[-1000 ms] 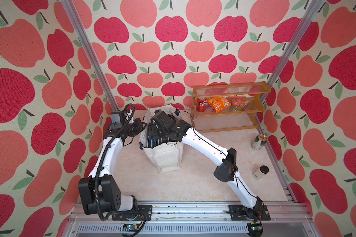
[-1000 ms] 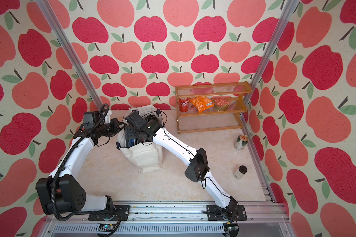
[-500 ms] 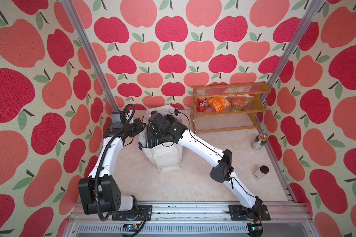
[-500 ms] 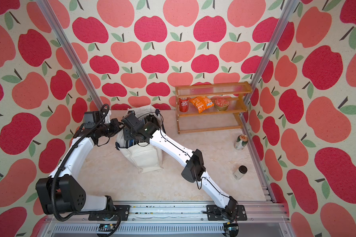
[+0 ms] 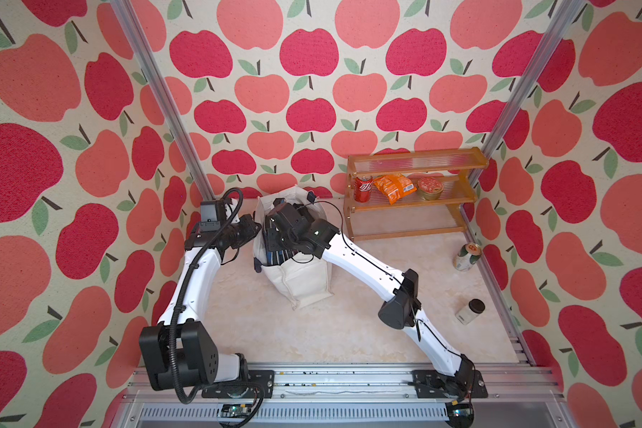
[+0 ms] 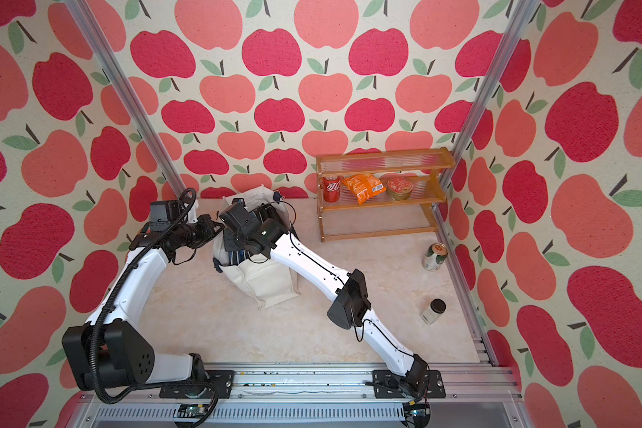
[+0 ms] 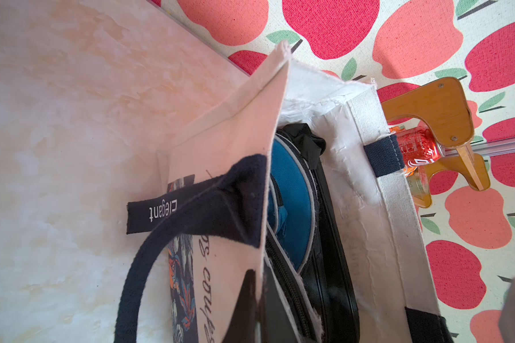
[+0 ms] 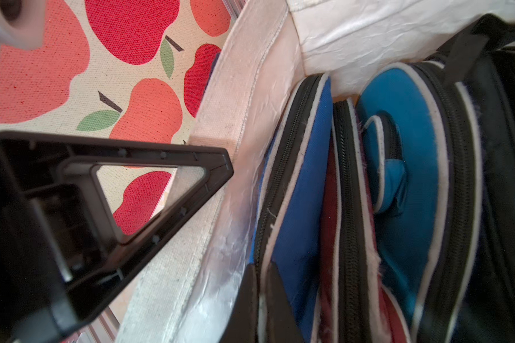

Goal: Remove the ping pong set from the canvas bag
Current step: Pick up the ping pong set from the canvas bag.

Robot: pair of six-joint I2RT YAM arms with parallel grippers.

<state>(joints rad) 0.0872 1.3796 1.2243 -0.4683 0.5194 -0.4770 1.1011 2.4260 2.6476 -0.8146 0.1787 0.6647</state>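
Careful: your right jaws pinch only the zip edge of the royal-blue case [image 8: 301, 184] while your left jaws clamp the rim of the canvas bag [image 7: 229, 127], so tight packing could strip that grip.

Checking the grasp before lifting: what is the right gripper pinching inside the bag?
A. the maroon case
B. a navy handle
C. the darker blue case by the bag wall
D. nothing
C: the right gripper is shut on the zippered edge of the darker blue case, next to the canvas bag wall.
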